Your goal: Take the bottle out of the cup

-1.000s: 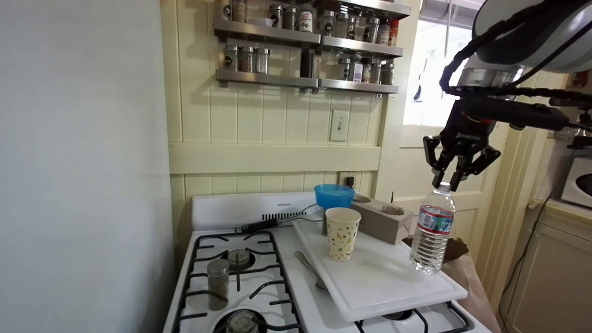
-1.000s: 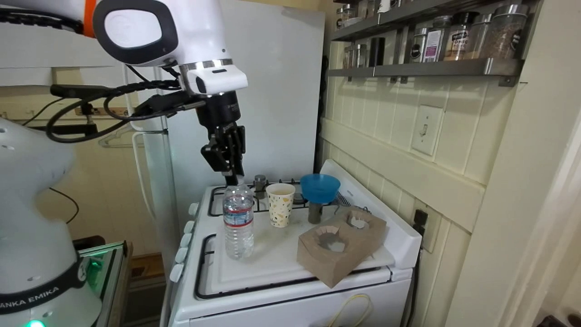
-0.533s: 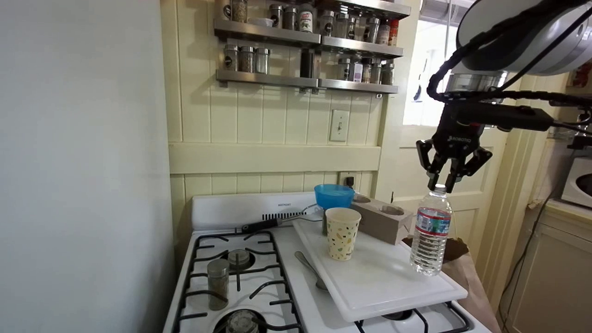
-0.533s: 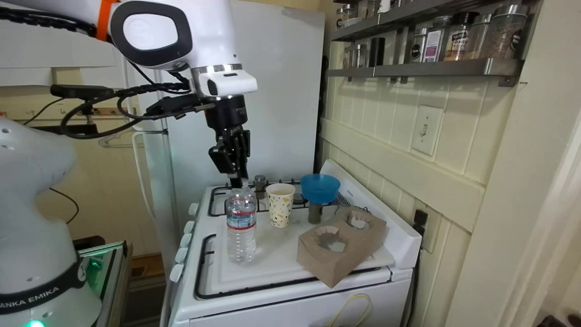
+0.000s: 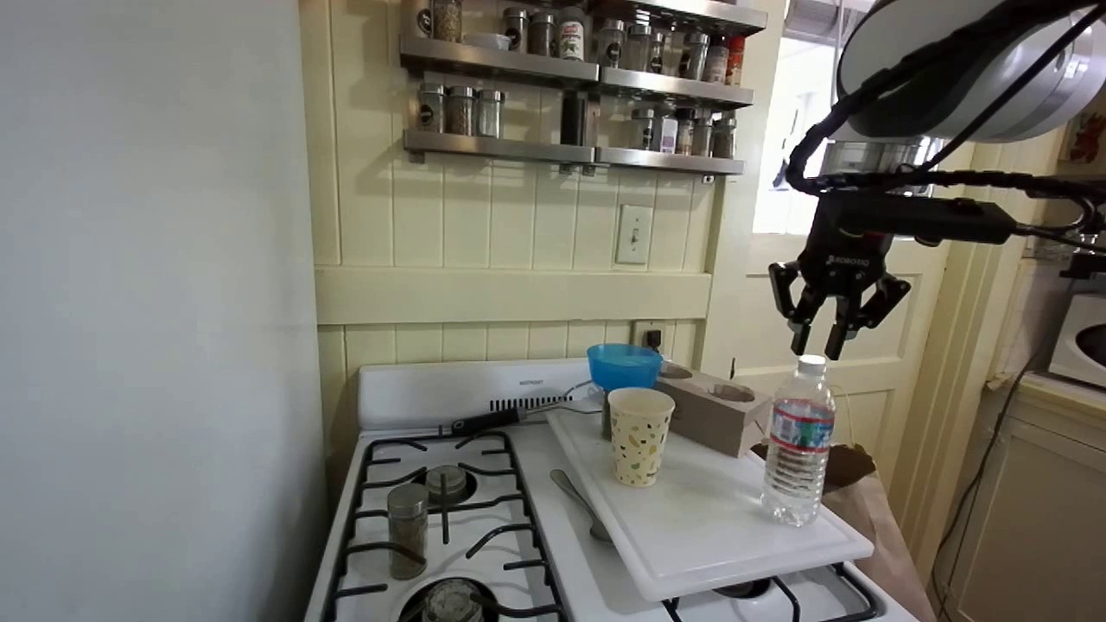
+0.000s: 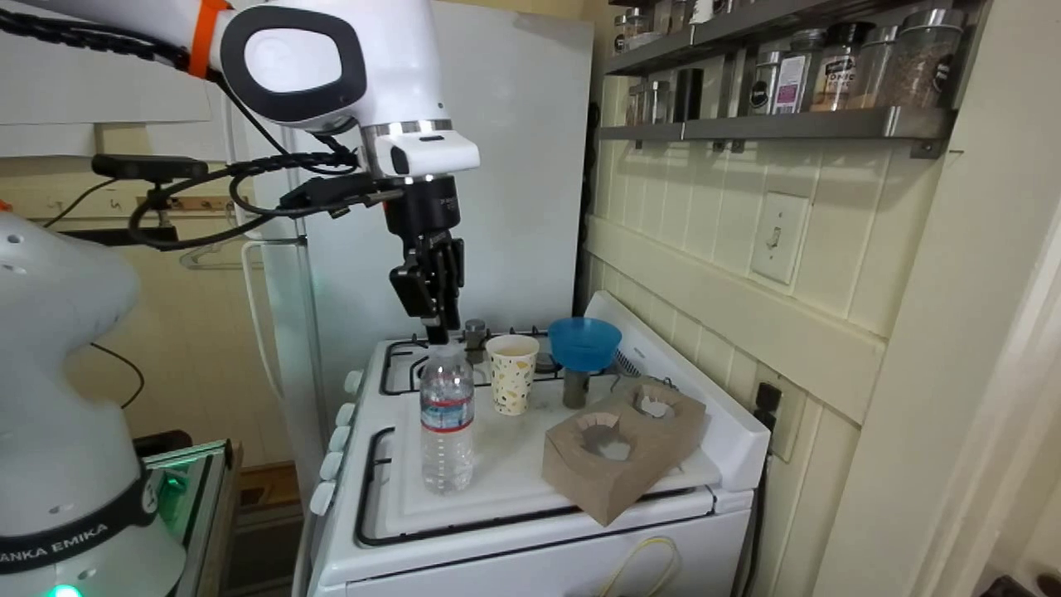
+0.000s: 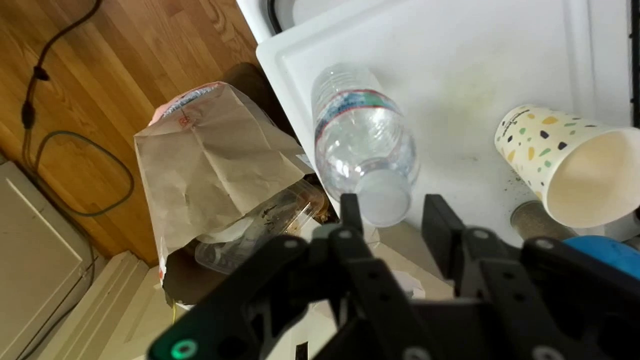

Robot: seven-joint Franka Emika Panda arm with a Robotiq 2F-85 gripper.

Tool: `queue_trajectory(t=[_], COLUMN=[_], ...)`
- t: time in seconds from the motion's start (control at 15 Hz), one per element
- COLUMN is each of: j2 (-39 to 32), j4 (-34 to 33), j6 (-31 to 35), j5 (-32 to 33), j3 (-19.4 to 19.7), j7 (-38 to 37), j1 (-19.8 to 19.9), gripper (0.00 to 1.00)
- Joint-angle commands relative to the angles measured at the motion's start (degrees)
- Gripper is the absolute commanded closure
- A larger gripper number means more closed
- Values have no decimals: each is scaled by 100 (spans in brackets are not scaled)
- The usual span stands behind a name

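Because the surface point(image 5: 700, 527) is presumably steadying the bottle point(image 5: 797, 449) apart from the cup point(image 5: 641, 441), we are holding the end effector point(image 5: 817, 345) spread and empty just above.

Plastic and paper
Glossy plastic bottle point(image 7: 365, 135), smooth paper cup point(image 5: 641, 439), creased paper bag point(image 7: 205, 165); matt pincer point(image 7: 392, 205), blurred, perhaps metal.

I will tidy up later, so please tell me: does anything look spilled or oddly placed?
Yes: the blue bowl appears perched on a small jar, which looks unsteady. Near the jar, dark specks dot the white board, perhaps spilled.
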State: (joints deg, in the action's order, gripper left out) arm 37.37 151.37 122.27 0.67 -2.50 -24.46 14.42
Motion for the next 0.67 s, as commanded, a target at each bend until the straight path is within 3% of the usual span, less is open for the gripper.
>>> queue_trajectory(t=[0.0, 0.13, 0.27, 0.53, 0.6], j2=[-65, -64, 9, 228, 46], j4=[-93, -125, -175, -428, -767], j6=[69, 59, 17, 81, -220], j5=[48, 43, -22, -185, -157], j3=[-14, -8, 31, 316, 350], j7=[-153, -152, -114, 782, 1058], j1=[-25, -28, -62, -444, -550], gripper=[31, 23, 2, 0, 0])
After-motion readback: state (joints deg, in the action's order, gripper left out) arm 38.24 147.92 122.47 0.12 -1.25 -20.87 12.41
